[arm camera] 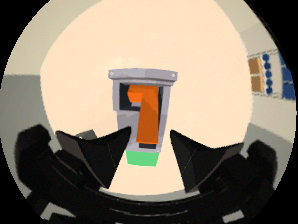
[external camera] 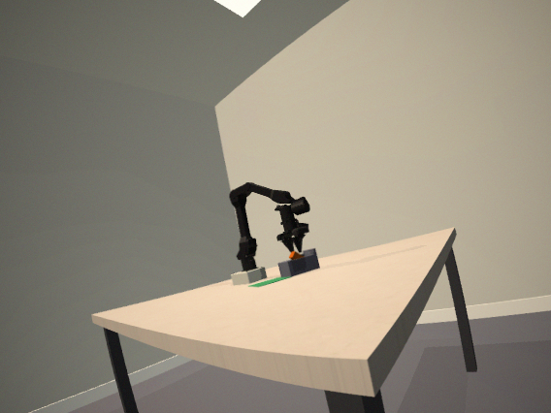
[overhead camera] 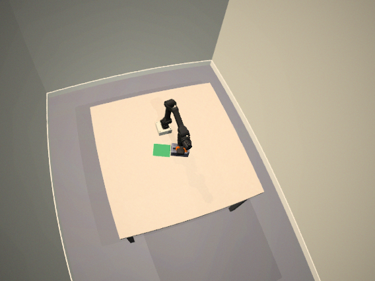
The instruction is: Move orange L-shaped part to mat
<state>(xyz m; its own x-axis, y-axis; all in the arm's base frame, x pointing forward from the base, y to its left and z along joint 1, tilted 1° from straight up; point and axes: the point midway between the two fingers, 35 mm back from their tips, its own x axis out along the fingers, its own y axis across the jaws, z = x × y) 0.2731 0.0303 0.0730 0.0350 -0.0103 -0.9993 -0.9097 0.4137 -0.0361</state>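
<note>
The green mat [arm camera: 141, 157] lies just beside the grey tray [arm camera: 144, 76]. The orange part [arm camera: 147, 117] is tipped, one end raised above its pocket. The gripper [arm camera: 148, 143] hangs over it, jaws apart and holding nothing. If they close off-centre, the raised end may slip and drop back flush

orange L-part [arm camera: 148, 113] tilted in tray [arm camera: 168, 99]
</note>
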